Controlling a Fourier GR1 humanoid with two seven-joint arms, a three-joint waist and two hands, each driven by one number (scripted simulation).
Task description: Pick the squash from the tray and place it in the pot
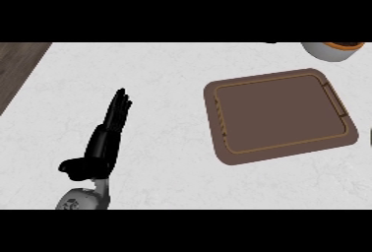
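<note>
At the upper left of the frame a strip of dark wood (18,69) borders the white table (167,64). My left hand (102,142) shows at the lower left, rising from the grey forearm (81,199) at the bottom edge. Its fingers (120,106) are straight and lie together, pointing up the frame, with the thumb jutting out to the left near the wrist. They hold nothing and are well apart from everything else.

Right of centre lies the brown tray (283,115), flat on the table and turned slightly. It has a raised rim and a handle (338,101) on its right side, and only its brown floor shows inside.

At the upper right corner the pot (327,53) is cut off by the frame's top. It is pale outside, with an orange band at its rim. I cannot tell whether that orange is the squash or part of the pot; the squash shows plainly nowhere here.
</note>
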